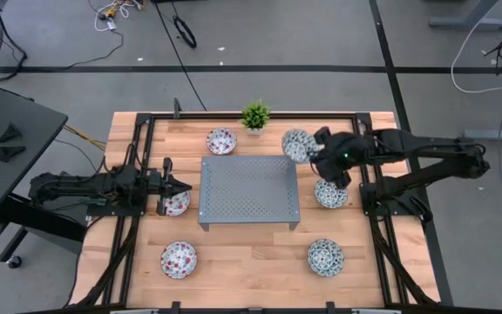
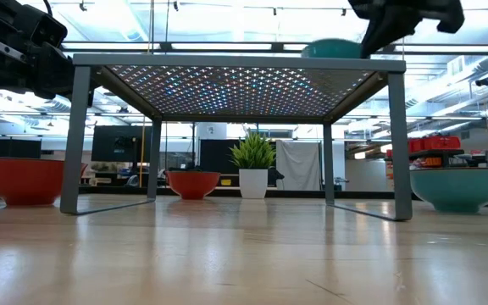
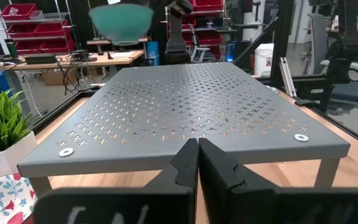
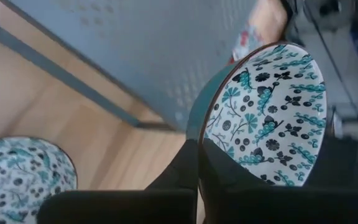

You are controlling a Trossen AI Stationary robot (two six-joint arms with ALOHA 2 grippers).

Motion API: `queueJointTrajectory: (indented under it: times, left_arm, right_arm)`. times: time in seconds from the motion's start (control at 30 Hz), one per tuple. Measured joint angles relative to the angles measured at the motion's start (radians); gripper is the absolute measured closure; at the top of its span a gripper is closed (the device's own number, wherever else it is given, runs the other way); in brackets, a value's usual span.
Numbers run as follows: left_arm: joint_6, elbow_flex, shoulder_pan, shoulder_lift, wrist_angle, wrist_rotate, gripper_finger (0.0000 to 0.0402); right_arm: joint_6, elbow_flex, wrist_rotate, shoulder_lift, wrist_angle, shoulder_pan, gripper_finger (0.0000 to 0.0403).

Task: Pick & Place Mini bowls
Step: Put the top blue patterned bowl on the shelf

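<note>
Mini bowl [image 4: 272,112], blue-green patterned, in right claw [image 4: 197,155].

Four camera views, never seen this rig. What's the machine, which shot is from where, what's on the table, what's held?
It is a robot with two dark arms at a wooden table, each ending in a two-finger gripper. One picture looks straight down, one sits at table-top height, and one rides on each wrist.

On the table: a grey perforated metal stand in the middle, a small potted plant behind it, three red-spotted bowls toward the left arm's side and two blue-green patterned bowls resting on the right arm's side.

The right gripper is shut on the rim of a third blue-green bowl, lifted and tilted beside the stand's back corner; its wrist camera shows the pattern inside. The left gripper is shut and empty, just off the stand's left edge, above a red-spotted bowl.
</note>
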Motion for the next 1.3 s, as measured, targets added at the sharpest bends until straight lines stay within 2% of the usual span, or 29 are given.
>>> queueJointTrajectory:
  times: [0.27,0.5,0.7,1.03,1.3]
  left_arm:
    - [0.0,0.0,0.0,0.0,0.0,0.0,0.0383]
    - [0.0,0.0,0.0,0.0,0.0,0.0,0.0383]
    - [0.0,0.0,0.0,0.0,0.0,0.0,0.0383]
    - [0.0,0.0,0.0,0.0,0.0,0.0,0.0383]
    - [0.0,0.0,0.0,0.0,0.0,0.0,0.0383]
  right_arm:
    - [-0.175,0.0,0.0,0.046,0.016,0.158,0.0403]
    - [-0.26,0.0,0.0,0.103,0.1,0.234,0.0403]
    - [-0.27,0.0,0.0,0.144,0.176,0.246,0.0403]
    - [-0.271,0.0,0.0,0.212,0.172,0.246,0.0403]
    - [-0.253,0.0,0.026,0.217,0.143,0.246,0.0403]
